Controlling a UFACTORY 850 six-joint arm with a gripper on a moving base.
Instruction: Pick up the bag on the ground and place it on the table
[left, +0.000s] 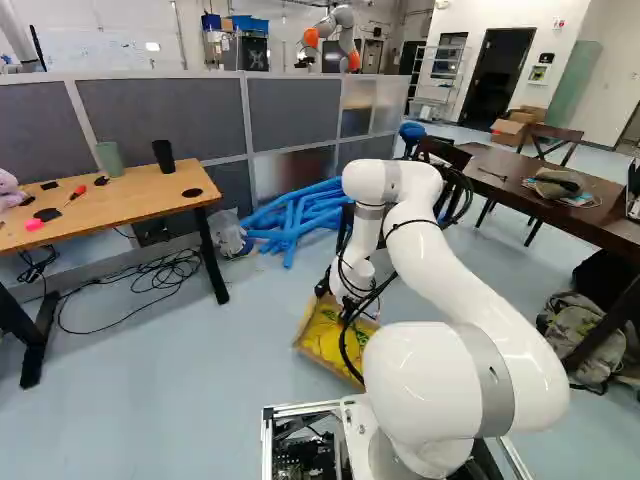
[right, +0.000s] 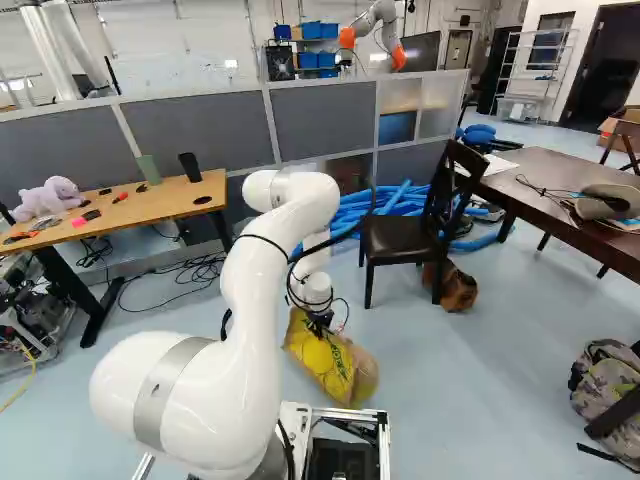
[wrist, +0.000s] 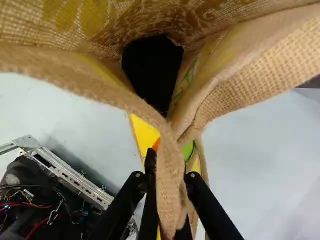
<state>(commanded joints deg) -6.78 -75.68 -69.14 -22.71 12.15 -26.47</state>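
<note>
Grasp stage, looks secured: your tool (wrist: 167, 178) is clamped on the edge of the bag (right: 325, 358). Next: you lift above desk (left: 145, 198) height before swinging across.

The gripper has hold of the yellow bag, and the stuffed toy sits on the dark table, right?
Not quite: the right base view shows the stuffed toy on the light wooden table. The gripper does have hold of the yellow bag.

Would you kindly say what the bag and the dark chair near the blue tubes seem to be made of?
The bag looks like matte burlap or jute: a coarse weave shows. The chair has a smooth frame, probably dark-stained wood, and a seat with a sheen, perhaps leather or vinyl.
</note>
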